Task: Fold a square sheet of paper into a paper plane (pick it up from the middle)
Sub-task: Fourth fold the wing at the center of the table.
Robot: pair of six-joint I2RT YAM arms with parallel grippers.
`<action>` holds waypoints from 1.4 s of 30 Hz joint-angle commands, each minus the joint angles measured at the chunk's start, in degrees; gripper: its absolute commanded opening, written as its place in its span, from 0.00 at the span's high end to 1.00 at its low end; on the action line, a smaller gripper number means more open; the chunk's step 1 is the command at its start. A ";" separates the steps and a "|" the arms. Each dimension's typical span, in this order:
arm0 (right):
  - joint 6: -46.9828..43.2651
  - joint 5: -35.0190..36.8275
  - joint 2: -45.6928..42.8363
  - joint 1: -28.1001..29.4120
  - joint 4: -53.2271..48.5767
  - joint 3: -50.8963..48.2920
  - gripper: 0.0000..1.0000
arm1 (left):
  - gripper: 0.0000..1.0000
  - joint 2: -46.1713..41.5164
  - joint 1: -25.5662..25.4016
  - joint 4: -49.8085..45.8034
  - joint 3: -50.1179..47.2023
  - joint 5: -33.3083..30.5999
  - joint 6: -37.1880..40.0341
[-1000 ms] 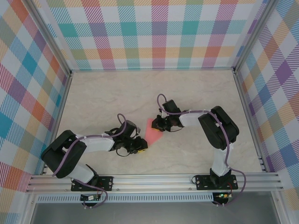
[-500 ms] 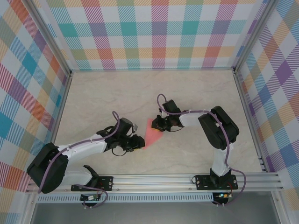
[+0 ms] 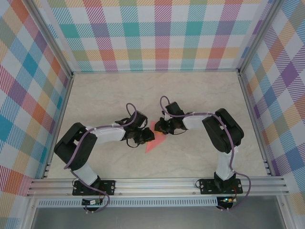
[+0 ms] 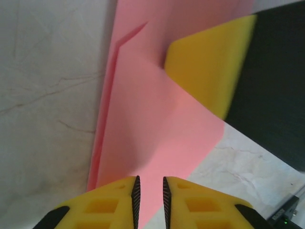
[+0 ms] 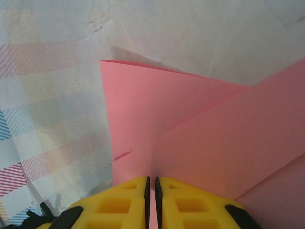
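The square sheet of paper is salmon pink and folded to a creased triangle with its tip toward the near edge, flat on the table's middle. My right gripper sits at its far right part. In the right wrist view the right gripper has its jaws a narrow gap apart on the paper. My left gripper lies over the paper's left side. In the left wrist view the left gripper has its jaws a narrow gap apart above the flat paper. The right gripper's yellow finger rests on the paper.
The pale marble table top is boxed in by checked walls at the back and sides. Aluminium rails run along the near edge by the arm bases. Both arms reach inward and meet at the paper.
My left arm has swung up and right from beside the paper's near tip onto its left side. Its jaws have narrowed. The right gripper has kept its place.
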 commanded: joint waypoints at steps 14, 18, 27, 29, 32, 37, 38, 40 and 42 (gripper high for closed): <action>1.03 8.45 -11.77 -0.04 -15.81 0.13 0.67 | 0.82 0.87 0.59 2.59 -5.54 -1.06 0.35; 6.64 8.18 -15.06 -0.03 -14.07 -5.60 0.63 | 0.81 0.86 0.63 2.24 -4.96 -0.96 0.62; 12.17 4.21 -16.21 0.20 -7.02 -11.99 0.62 | 0.82 0.47 0.60 1.88 -5.32 -0.85 0.76; 12.83 3.91 -15.68 0.19 -5.71 -12.46 0.62 | 0.81 0.43 0.58 1.78 -5.29 -0.89 0.64; 13.29 3.27 -14.55 0.24 -4.83 -12.32 0.62 | 0.81 0.47 0.58 1.88 -5.30 -0.94 0.52; 14.10 3.33 -13.95 0.24 -4.34 -12.47 0.62 | 0.81 0.74 0.58 2.05 -4.97 -0.76 0.26; 14.10 3.52 -14.04 0.28 -4.76 -12.43 0.62 | 0.81 0.77 0.58 2.02 -4.92 -0.76 0.27; 14.14 4.10 -14.66 0.33 -4.96 -13.08 0.62 | 0.81 0.93 0.58 1.97 -4.65 -0.68 0.26; 14.16 4.75 -14.91 0.31 -6.33 -13.12 0.62 | 0.81 1.01 0.58 1.95 -4.64 -0.58 0.30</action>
